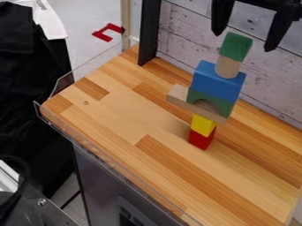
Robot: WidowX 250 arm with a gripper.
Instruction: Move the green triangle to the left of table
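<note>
Near the top green block [236, 45], your gripper [244, 41] is hanging, fingers spread; dark lettering (partly cut off) is showing at the top left.

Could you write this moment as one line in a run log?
Gripper: open, near top of block tower | green block: atop wooden cylinder | tower base: red block under yellow block | leftward move: not yet done
</note>
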